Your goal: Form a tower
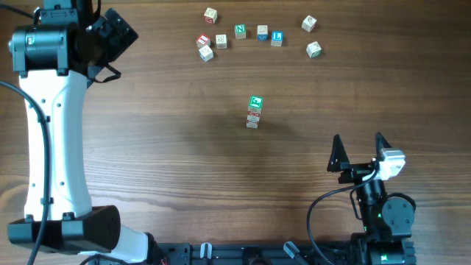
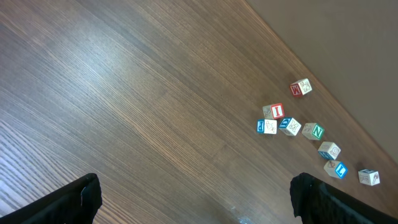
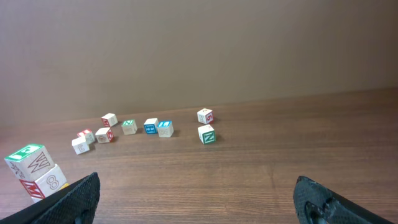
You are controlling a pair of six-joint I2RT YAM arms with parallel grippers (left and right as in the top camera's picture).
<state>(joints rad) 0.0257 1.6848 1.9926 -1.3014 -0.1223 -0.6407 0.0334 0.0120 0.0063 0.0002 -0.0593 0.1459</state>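
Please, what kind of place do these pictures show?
Probably a robotics lab or test bench: a left arm and a right arm stand at a wooden table before a plain wall, with toy letter cubes and a small tower to handle.

On the desk (image 1: 162, 147) the tower (image 1: 255, 112) stands at frame centre — loose cubes (image 1: 240, 31) lie strung along the top, several close together.
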